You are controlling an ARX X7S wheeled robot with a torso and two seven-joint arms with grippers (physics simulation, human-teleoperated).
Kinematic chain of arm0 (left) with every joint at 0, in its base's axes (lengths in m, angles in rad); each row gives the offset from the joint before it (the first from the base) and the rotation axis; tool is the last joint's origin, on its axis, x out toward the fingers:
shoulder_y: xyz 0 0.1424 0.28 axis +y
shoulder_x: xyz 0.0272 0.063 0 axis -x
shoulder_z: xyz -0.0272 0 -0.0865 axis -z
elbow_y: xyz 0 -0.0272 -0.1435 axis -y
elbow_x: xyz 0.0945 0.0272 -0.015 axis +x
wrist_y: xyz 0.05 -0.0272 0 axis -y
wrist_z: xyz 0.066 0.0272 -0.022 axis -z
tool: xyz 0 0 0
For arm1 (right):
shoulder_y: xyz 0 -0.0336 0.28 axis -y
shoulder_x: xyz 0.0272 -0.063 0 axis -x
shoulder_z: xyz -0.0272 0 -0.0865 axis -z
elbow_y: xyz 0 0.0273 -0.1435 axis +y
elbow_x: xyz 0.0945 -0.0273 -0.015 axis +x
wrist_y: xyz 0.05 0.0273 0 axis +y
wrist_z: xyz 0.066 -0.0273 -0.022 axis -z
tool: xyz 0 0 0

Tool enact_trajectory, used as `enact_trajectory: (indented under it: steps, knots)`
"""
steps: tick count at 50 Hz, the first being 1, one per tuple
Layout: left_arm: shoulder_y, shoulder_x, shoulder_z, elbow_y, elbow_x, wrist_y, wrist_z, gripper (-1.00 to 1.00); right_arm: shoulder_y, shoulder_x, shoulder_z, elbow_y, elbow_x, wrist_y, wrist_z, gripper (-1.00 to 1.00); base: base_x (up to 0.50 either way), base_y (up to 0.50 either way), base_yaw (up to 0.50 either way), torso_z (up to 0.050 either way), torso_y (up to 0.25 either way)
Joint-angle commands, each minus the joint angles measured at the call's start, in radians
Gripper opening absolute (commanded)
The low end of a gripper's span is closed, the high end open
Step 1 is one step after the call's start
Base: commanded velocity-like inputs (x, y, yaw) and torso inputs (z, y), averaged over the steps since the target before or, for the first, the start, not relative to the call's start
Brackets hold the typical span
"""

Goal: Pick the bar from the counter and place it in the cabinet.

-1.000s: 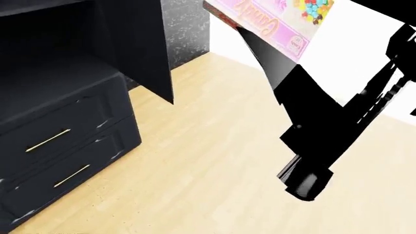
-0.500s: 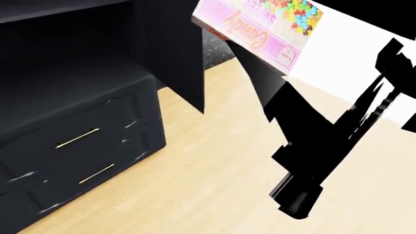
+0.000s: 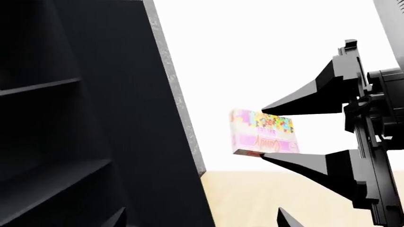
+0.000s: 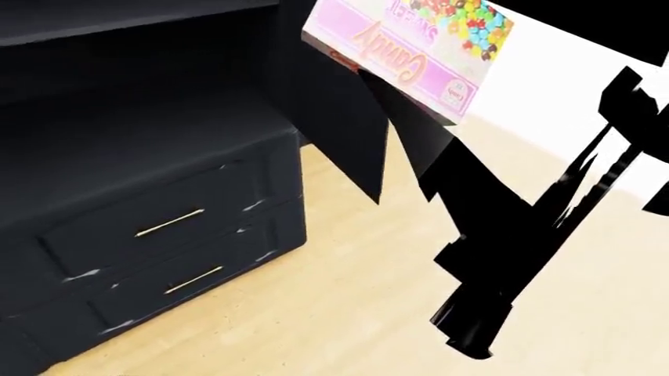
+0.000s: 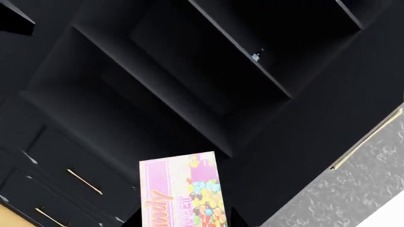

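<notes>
The bar [image 4: 410, 45], a pink "Candy" packet with coloured sweets, is held in the air at the top of the head view. My right gripper [image 4: 392, 86] is shut on it, and its black arm runs down to the right. The right wrist view shows the bar [image 5: 183, 191] between the fingers, in front of the cabinet's dark shelves [image 5: 189, 71]. The cabinet [image 4: 157, 157] lies left of the bar, its recess above two drawers. In the left wrist view the bar [image 3: 262, 138] sits between the right gripper's two fingers. My left gripper [image 3: 202, 220] is open and empty. I cannot make out the counter.
Two brass drawer handles [image 4: 169, 223] show on the cabinet front. A dark upright panel [image 4: 345, 133] stands just left of the bar. A door with a slim brass handle [image 5: 366, 137] is beside a speckled grey wall [image 5: 341, 194]. Light wooden floor [image 4: 334, 313] lies below.
The cabinet has slid rightward and grown larger in the head view. The bar, still gripped, now sits nearer the cabinet's dark panel.
</notes>
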Motion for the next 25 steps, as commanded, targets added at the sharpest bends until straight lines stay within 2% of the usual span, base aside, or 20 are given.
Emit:
enact_trajectory:
  steps: [1, 25]
  knots:
    - [-0.016, 0.013, 0.007, -0.003, -0.008, 0.009, -0.011, 1.0, -0.006, 0.002, 0.006, -0.004, -0.013, 0.003, -0.011, -1.0, 0.22, -0.14, 0.43, 0.0, 0.0]
    - [-0.006, 0.006, -0.001, 0.017, -0.017, 0.025, -0.007, 1.0, 0.004, 0.012, 0.003, -0.002, -0.008, -0.001, -0.014, -1.0, 0.22, -0.13, 0.43, 0.0, 0.001]
